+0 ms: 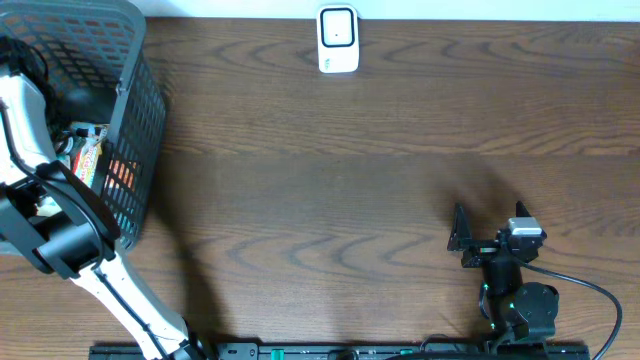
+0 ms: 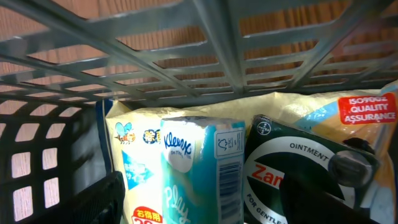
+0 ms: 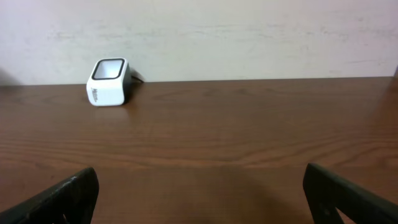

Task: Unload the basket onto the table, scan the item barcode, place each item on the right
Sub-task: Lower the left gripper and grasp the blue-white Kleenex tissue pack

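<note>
1. dark wooden table (image 1: 350, 180) under everything, pale wall (image 3: 249, 37) behind in the right wrist view.
2. grey mesh basket (image 1: 130, 60) at one end of the table, left arm (image 1: 28, 120) reaching down inside.
3. inside the basket: kleenex tissue pack (image 2: 199, 168) upright with its barcode toward the camera, green ointment box (image 2: 292, 168) right against it, yellow snack bag (image 2: 134, 137) behind.
4. left gripper (image 2: 205, 186) inside the basket, fingers spread either side of the tissue pack, released, nothing pinched yet.
5. right gripper (image 3: 199, 186) well apart from the basket, high over bare wood, spread wide and empty.
6. white barcode scanner (image 1: 338, 40) also well apart from the basket, at the table's far edge, window facing up.
7. step in hand, by the look of it: picking an item out of the basket, with the scan itself not begun.
8. next, probably: squeeze squarely on the tissue pack alone, clear of the ointment box, lift straight out past the basket wall, then turn the barcode toward the scanner window.
</note>
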